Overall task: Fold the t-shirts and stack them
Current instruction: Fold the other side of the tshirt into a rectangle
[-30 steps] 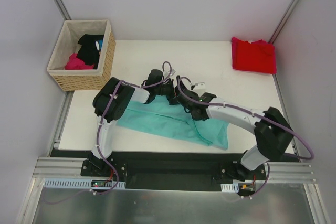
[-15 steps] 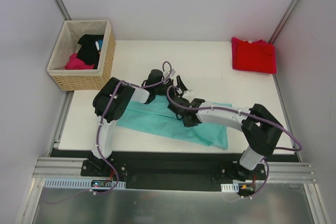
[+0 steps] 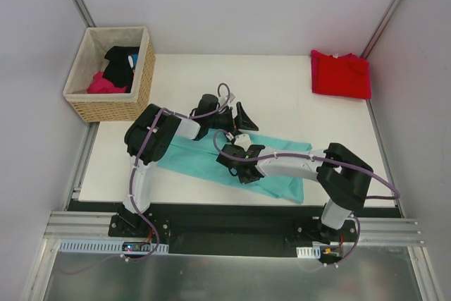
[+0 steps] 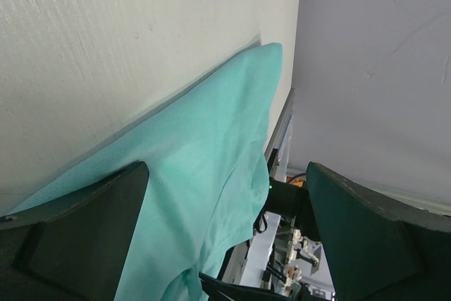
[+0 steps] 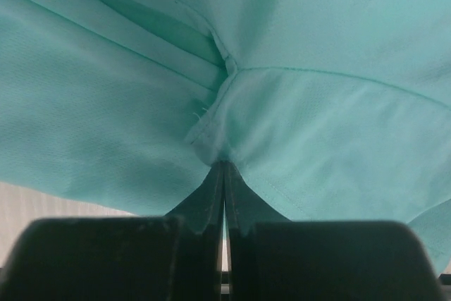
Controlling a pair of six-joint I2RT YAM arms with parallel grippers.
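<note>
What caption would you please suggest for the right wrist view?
Right gripper shut on a bunched seam of the teal t-shirt.

Black-and-white left arm [image 3: 150, 139] bent over from its near-left base, black two-finger left gripper [image 4: 227, 168] spread wide, black-and-white right arm [image 3: 296, 164] stretched low leftward, black two-finger right gripper [image 5: 224, 168] pressed together

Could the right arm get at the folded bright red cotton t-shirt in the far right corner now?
Probably, once freed: the right gripper is shut on the teal mint-green cotton t-shirt. Only bare white table lies between it and the red t-shirt.
</note>
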